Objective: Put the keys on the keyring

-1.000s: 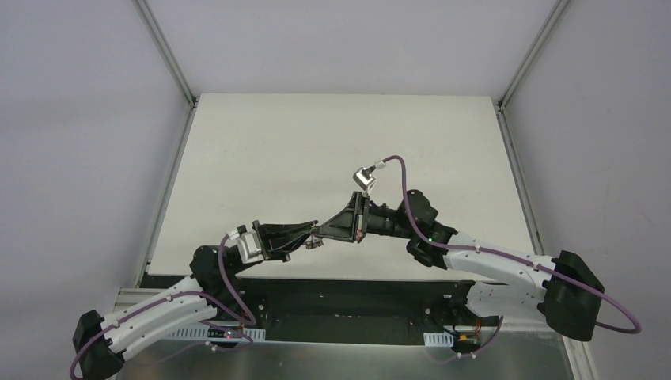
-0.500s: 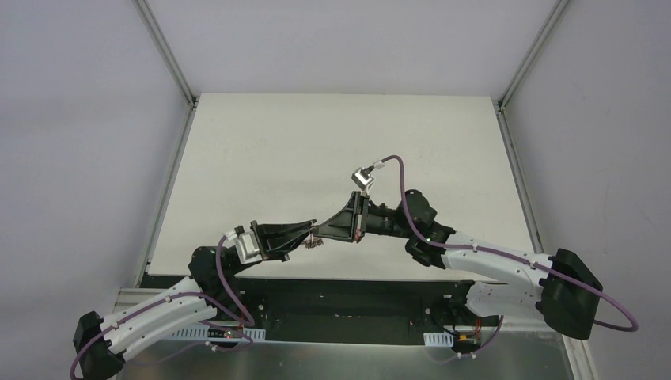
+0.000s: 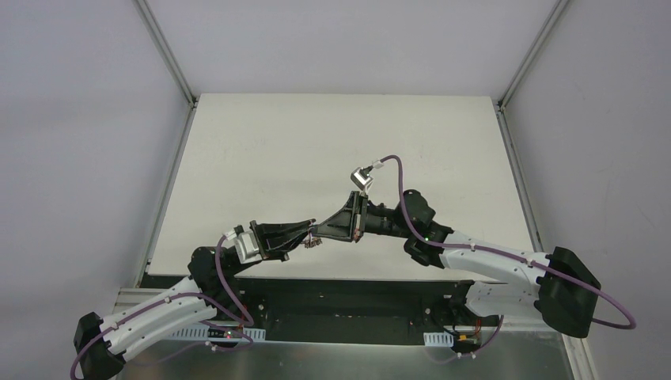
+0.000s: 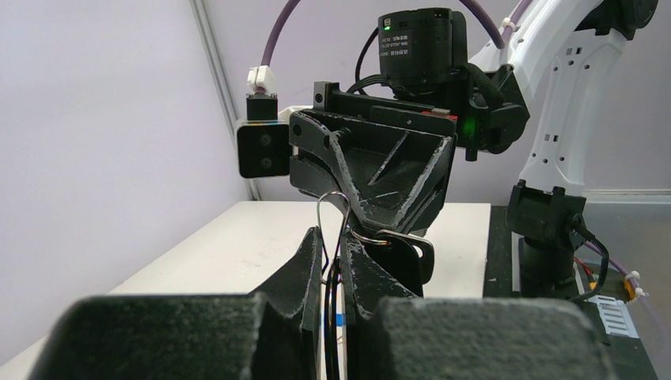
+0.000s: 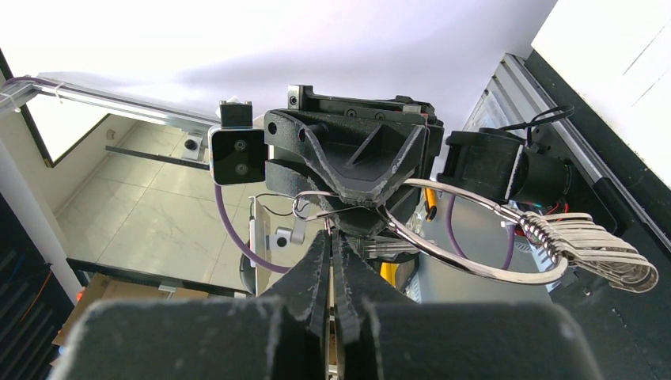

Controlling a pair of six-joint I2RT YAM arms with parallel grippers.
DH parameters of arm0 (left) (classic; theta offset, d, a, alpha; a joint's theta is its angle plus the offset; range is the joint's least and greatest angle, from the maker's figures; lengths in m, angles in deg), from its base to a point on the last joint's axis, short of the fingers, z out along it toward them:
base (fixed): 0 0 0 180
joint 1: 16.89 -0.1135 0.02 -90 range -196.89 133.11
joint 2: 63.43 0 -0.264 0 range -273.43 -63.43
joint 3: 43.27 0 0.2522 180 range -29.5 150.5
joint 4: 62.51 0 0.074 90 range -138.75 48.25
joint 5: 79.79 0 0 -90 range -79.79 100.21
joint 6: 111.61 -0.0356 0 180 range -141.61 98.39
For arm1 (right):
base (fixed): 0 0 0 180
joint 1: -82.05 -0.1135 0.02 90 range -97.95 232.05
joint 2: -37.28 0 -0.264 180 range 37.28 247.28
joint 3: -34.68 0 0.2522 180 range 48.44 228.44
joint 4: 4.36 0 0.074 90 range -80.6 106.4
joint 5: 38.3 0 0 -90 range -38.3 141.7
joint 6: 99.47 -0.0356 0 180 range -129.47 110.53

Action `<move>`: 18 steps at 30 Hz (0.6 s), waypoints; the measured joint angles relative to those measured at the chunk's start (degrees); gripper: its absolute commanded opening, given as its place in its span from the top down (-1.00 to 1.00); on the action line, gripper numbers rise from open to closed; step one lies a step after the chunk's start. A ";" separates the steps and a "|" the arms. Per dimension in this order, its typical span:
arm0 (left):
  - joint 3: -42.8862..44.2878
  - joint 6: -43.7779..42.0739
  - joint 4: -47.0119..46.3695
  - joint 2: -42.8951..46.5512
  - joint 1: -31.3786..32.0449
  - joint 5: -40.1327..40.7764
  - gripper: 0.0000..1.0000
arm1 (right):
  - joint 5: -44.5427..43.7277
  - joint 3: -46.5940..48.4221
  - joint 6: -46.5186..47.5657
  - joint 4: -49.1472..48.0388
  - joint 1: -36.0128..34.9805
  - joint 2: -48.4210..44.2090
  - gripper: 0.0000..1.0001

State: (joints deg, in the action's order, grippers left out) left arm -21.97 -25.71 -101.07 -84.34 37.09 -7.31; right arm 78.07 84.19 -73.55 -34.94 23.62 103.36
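the white surface (image 3: pixel 316 142) fills the middle of the overhead view. the left arm (image 3: pixel 158 309) and right arm (image 3: pixel 490 261) reach in from the near corners and meet nose to nose above its near edge, high off the surface. the left jaws are all but together, clamped on the thin wire of the keyring (image 5: pixel 431 247), whose loop rises from between the fingers in the left wrist view. the right jaws are pressed together, their tips right at the same wire; whether they actually pinch it, i cannot tell. the keyring hangs in the air between the two sets of jaws, its wide silver loop swinging out to one side in the right wrist view. a small bunch of flat metal pieces (image 5: pixel 605 260) sits on the far end of that loop. the black key head (image 4: pixel 405 255) is on the ring just beside the left fingers, below the right jaws' tips.
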 measured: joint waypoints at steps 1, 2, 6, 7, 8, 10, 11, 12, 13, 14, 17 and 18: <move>0.00 0.00 0.04 0.00 0.00 0.00 1.00 | 0.00 0.00 -0.02 0.00 0.00 0.00 1.00; 0.00 0.00 0.11 0.04 0.00 0.00 1.00 | -0.02 0.00 -0.04 0.00 0.00 0.02 1.00; -0.02 0.00 0.76 0.55 0.04 0.00 1.00 | -0.02 0.00 -0.48 -0.07 0.00 0.22 1.00; -0.02 -0.04 0.83 0.63 0.04 0.00 1.00 | -0.02 0.00 -0.66 -0.09 0.00 0.26 1.00; -0.02 -0.04 0.85 0.66 0.04 -0.02 1.00 | -0.02 0.00 -0.90 -0.11 0.00 0.31 1.00; -0.02 -0.07 0.85 0.70 0.04 -0.04 1.00 | -0.02 0.00 -1.38 -0.26 0.00 0.37 1.00; -0.02 -0.15 0.83 0.70 0.04 -0.07 1.00 | -0.02 0.00 -1.64 -0.44 0.02 0.46 1.00; -0.02 -0.24 0.83 0.74 0.07 -0.07 1.00 | -0.02 -0.02 -1.99 -0.63 0.07 0.57 1.00; -0.02 -0.39 0.85 0.79 0.07 -0.07 1.00 | -0.02 -0.09 -2.49 -1.07 0.09 0.79 1.00; -0.02 -0.46 0.85 0.83 0.07 -0.07 1.00 | 0.02 -0.11 -2.75 -1.27 0.13 0.92 1.00; -0.09 -0.83 0.90 0.87 0.07 -0.11 1.00 | 0.04 -0.66 -3.96 -2.73 0.26 1.40 1.00; -0.15 -0.96 0.96 0.87 0.07 -0.20 1.00 | 0.09 -0.83 -4.35 -3.13 0.33 1.53 1.00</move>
State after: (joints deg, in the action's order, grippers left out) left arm -22.13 -26.67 -100.11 -83.46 37.15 -7.50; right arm 78.15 83.36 -77.90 -38.06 23.95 104.89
